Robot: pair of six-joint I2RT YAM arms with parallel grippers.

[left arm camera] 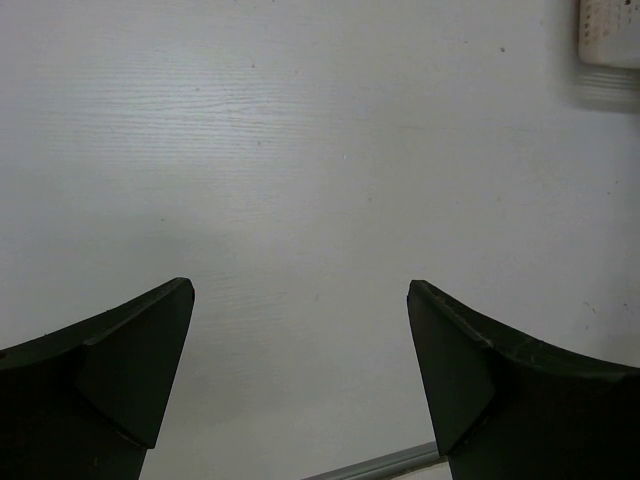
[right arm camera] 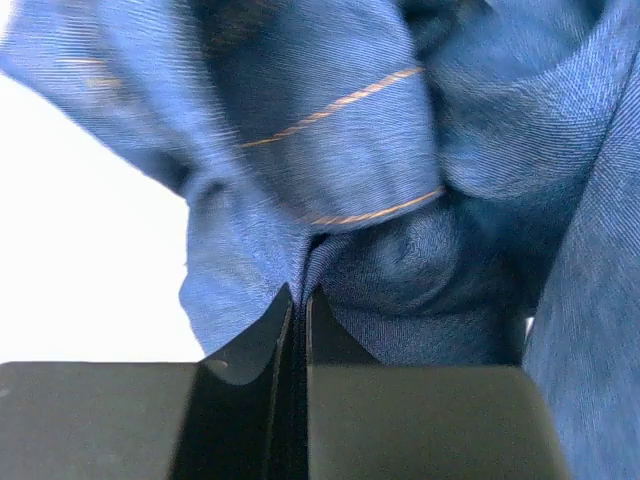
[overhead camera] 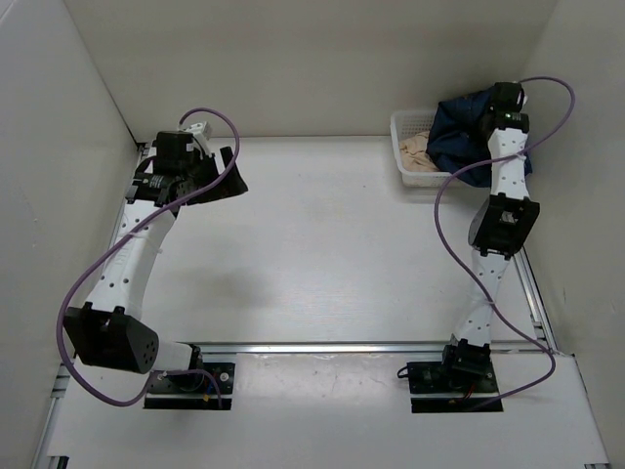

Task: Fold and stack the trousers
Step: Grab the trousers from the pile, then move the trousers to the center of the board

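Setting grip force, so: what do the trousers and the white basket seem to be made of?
Trousers: likely denim, matte blue, showing a diagonal twill weave and tan topstitching. Basket: probably moulded plastic, white, with slotted walls; gloss unclear from here.

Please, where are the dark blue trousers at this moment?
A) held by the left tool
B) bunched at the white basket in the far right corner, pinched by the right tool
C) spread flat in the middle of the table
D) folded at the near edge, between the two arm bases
B: the trousers sit bunched at the basket, and the right tool is shut on a fold of the blue cloth; the left tool is open and holds nothing.
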